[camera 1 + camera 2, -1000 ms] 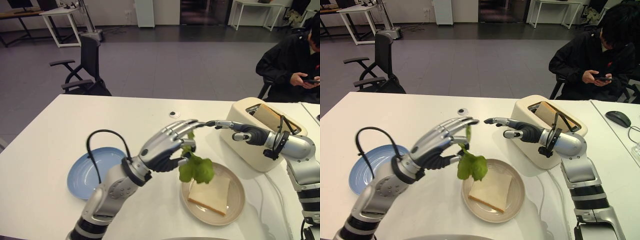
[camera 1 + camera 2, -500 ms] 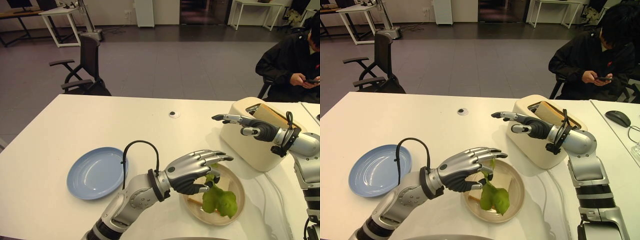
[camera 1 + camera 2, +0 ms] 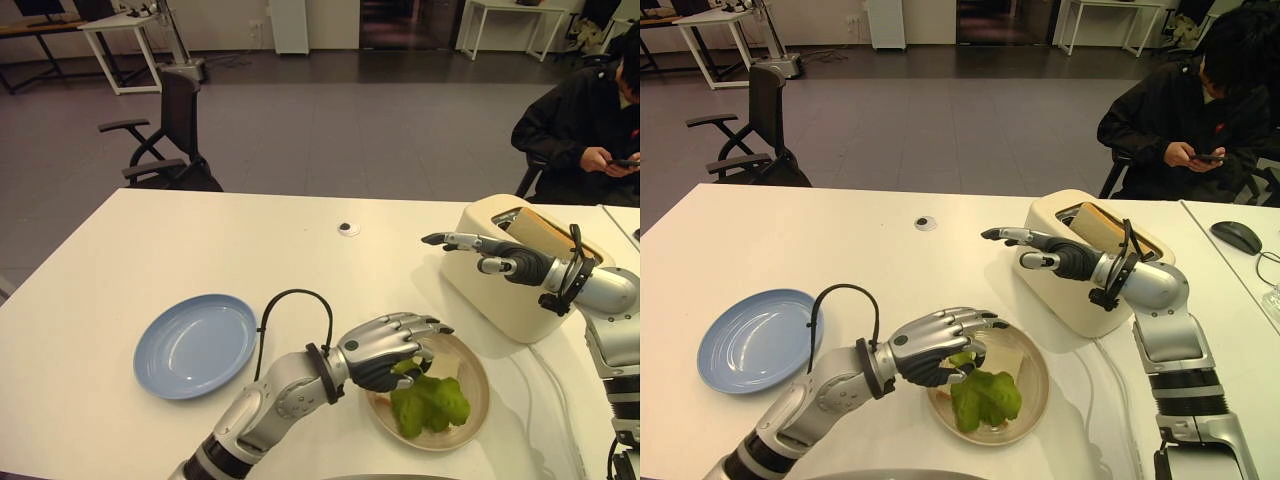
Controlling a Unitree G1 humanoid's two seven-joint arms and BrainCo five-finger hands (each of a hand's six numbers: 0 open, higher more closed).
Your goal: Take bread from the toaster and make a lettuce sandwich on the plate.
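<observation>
A beige plate near the table's front holds a slice of bread, mostly covered by a green lettuce leaf. My left hand hovers over the plate's left side, its fingers nearly fully open at the lettuce's upper end. The cream toaster stands at the right with a slice of bread sticking up from its slot. My right hand is held flat and open in the air just left of the toaster's top, holding nothing.
A blue plate lies at the front left. A small round fitting sits in the tabletop further back. A mouse lies at the far right. Office chairs and a seated person are beyond the table.
My left hand has come down and to the right with the lettuce, from above the table onto the plate; the leaf now lies on the bread. The right hand barely moved.
</observation>
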